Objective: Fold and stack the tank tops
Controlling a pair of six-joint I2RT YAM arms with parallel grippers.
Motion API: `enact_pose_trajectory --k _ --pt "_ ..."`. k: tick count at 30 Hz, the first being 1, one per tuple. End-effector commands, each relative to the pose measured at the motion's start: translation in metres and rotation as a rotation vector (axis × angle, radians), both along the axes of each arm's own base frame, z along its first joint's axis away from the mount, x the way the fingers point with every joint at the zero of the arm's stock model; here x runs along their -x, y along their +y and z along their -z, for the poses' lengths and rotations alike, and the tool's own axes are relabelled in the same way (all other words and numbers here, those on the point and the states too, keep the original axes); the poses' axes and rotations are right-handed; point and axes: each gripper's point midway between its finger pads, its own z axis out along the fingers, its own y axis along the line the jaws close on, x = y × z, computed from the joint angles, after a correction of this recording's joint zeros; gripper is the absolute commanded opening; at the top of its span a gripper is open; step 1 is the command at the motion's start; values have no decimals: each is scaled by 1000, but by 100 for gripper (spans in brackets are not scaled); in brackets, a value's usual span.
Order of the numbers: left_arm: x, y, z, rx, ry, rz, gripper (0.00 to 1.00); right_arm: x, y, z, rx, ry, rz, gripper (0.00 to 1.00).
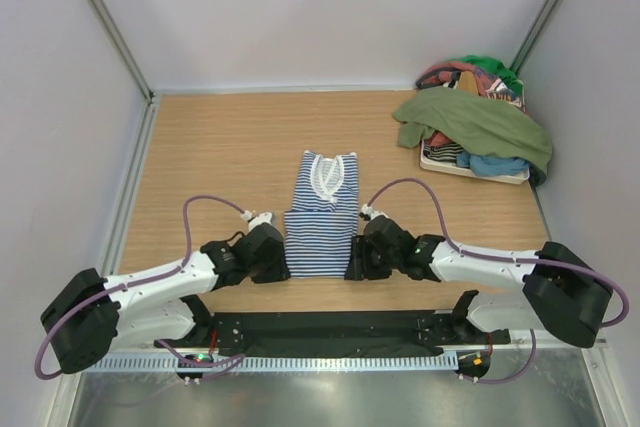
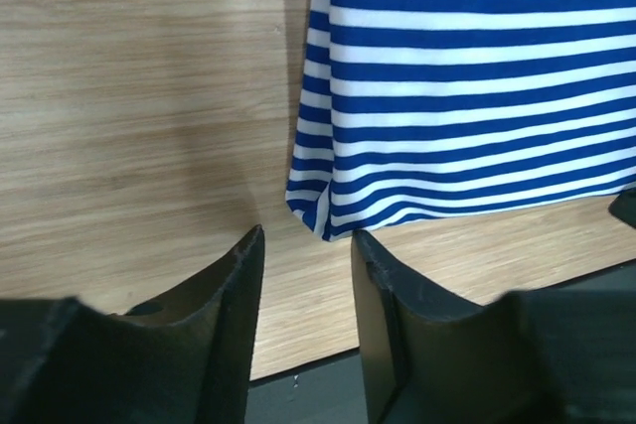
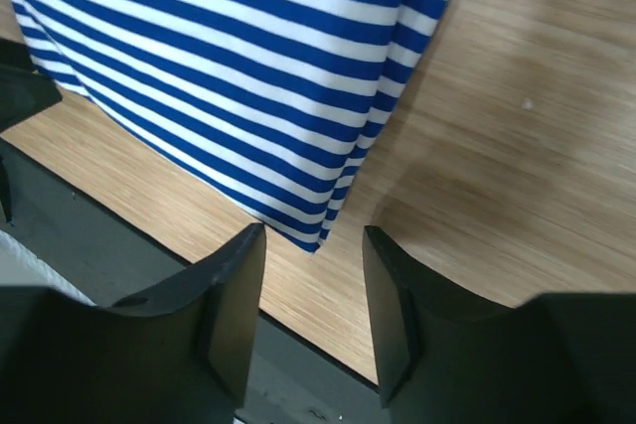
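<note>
The navy-and-white striped tank top lies folded into a narrow strip in the middle of the wooden table, neck to the far side. My left gripper sits at its near left corner and my right gripper at its near right corner. In the left wrist view the striped hem corner lies just ahead of the open left gripper, with bare wood between the fingers. The right gripper is open too, and the striped cloth ends in a corner right at its fingertips. The olive green tank top is draped over a pile at the back right.
A pile of mixed clothes rests in a white basket in the back right corner. White walls close in the table on three sides. A dark base rail runs along the near edge, just behind both grippers.
</note>
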Motion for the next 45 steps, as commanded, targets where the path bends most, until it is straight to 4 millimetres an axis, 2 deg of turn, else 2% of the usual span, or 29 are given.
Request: enact_pose_trajectory --k 1,2,3,6,7,8,11,19,24,25,26,27,30,34,38,41,45 --pt "0 -5 4 23 1 -9 40 6 10 3 -40 16 8 48" --pt "1 -5 5 25 6 -7 35 6 10 4 -40 17 10 44" --pt "1 -5 7 23 11 -7 32 7 10 4 -40 17 7 35" --pt "0 -6 7 25 8 -8 17 5 10 -1 -46 -1 14 18" --pt "0 -7 7 26 7 -8 8 4 9 -5 -50 -11 18 14" --pt "-1 -7 5 29 2 -5 4 3 8 -8 -48 -19 23 11" --pt "-2 -9 -3 56 -20 -2 0 3 5 -14 -45 -30 20 6" --pt "3 -16 -32 111 -52 18 0 5 -3 -29 -29 -52 16 3" --pt "5 -24 -59 165 -84 35 0 1 -8 -50 -30 -91 28 3" --pt "7 -25 -60 166 -82 42 1 -1 -9 -53 -28 -101 32 3" --pt "7 -24 -60 160 -81 42 9 -1 -9 -54 -25 -106 32 3" --pt "9 -22 -57 141 -72 48 30 0 -11 -52 -15 -101 29 3" --pt "13 -21 -43 105 -44 51 46 0 -11 -46 0 -93 26 3" --pt "16 -32 -31 119 -23 70 50 -1 -11 -39 7 -87 29 3" --pt "12 -36 -20 98 -21 65 50 -1 -9 -35 12 -84 26 3" --pt "10 -42 -10 94 -9 68 41 -1 -9 -33 11 -82 29 3" --pt "11 -45 5 71 25 67 38 0 -11 -29 14 -78 32 3"
